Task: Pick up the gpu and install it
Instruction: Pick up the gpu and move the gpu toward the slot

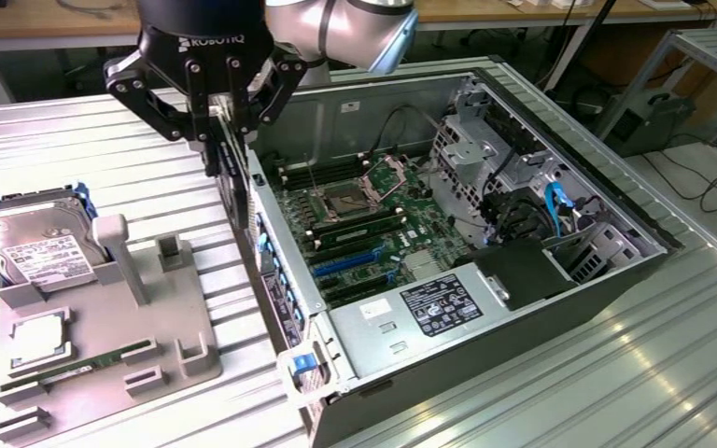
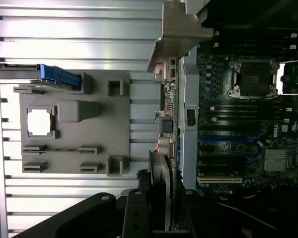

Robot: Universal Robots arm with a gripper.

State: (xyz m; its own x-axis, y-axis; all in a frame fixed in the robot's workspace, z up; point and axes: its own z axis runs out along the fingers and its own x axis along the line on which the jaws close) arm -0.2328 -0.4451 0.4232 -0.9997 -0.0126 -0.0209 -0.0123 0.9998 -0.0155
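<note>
Gpu (image 1: 227, 182) first: you have it in the air, hanging edge-on from the gripper (image 1: 217, 131) right over the wall of the case (image 1: 608, 271) on the exterior view's left, between the grey holder (image 1: 97, 345) and the motherboard (image 1: 372, 224). The claw is closed down to a narrow gap, its fingers pinching the card's two flat faces, and nothing else is in its hold.

From the wrist you see the gpu (image 2: 165, 129) along its thin edge, with the pale bracket (image 2: 176, 34) at the far end and the fan (image 2: 159, 171) bulging close to the gripper (image 2: 154, 213).

Treat it as light and stiff but delicate. It looks thin enough to twist or pivot in a two-point pinch, and its faces are likely smooth. Take hold by the bare card edge near the middle, clear of the fan blades and small parts. The bracket is probably the sturdiest piece, yet it sits too far out to balance from.
</note>
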